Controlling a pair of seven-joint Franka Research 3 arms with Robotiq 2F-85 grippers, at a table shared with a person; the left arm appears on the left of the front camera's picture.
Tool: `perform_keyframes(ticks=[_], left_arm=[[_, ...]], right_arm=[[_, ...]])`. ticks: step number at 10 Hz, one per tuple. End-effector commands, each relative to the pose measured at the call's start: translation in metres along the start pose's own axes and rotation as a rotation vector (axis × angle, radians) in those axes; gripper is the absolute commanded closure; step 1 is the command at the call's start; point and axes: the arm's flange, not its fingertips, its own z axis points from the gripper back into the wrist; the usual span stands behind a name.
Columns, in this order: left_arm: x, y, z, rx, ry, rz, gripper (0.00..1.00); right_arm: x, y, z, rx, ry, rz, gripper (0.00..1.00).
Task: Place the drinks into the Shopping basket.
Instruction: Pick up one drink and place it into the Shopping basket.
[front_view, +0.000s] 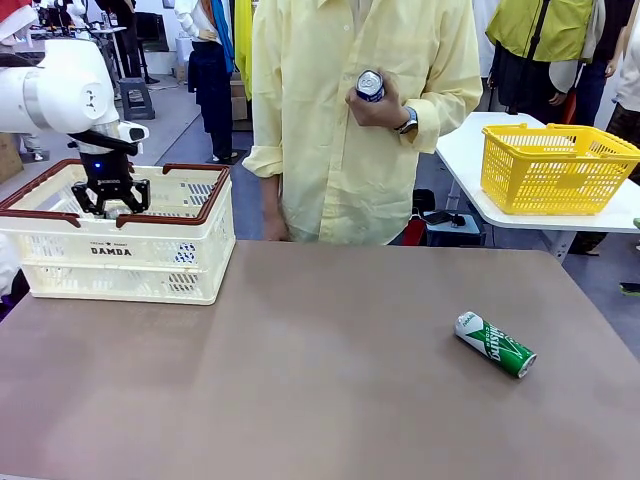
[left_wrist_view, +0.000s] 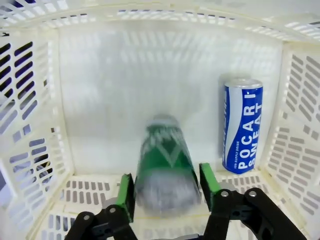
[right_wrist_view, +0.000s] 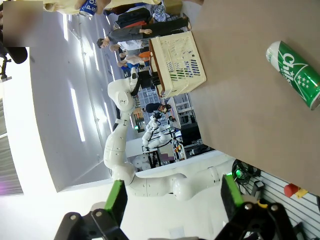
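Brown tabletop (front_view: 300, 400) carries the cream basket (front_view: 60, 250), where the left gripper (left_wrist_view: 166, 175) stands partly open around a blurred green can (left_wrist_view: 162, 145), beside a blue can (left_wrist_view: 242, 125) lying on its side. A second green can (front_view: 495, 345) lies on its side on the table, and the right gripper (right_wrist_view: 172, 195) gapes empty.

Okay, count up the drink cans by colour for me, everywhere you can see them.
Green cans: 2 (one on the table, one inside the white basket)
Blue cans: 2 (one inside the basket, one in the person's hand)
Total: 4
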Motion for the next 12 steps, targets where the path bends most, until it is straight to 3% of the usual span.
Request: perform_keyframes(ticks=[1,5,7,9,10,11,12], left_arm=[[-0.003,0.008,0.014,-0.036,-0.008,-0.010,0.00],[-0.020,0.026,0.063,-0.099,-0.101,-0.022,0.00],[-0.066,0.064,0.146,-0.398,-0.132,-0.054,0.00],[-0.135,0.111,0.196,-0.675,-0.169,-0.216,0.00],[-0.168,0.144,0.211,-0.877,-0.119,-0.295,0.00],[-0.184,0.168,0.203,-0.967,-0.095,-0.118,0.00],[-0.195,0.184,0.178,-1.088,0.000,-0.183,0.00]], right_arm=[[-0.001,0.000,0.001,0.003,0.008,0.026,0.00],[-0.001,0.000,0.001,0.003,0.008,0.026,0.00],[-0.001,0.000,0.001,0.003,0.008,0.026,0.00],[-0.001,0.000,0.001,0.003,0.008,0.026,0.00],[-0.001,0.000,0.001,0.003,0.008,0.026,0.00],[-0.001,0.000,0.001,0.003,0.008,0.026,0.00],[-0.001,0.000,0.001,0.003,0.008,0.026,0.00]])
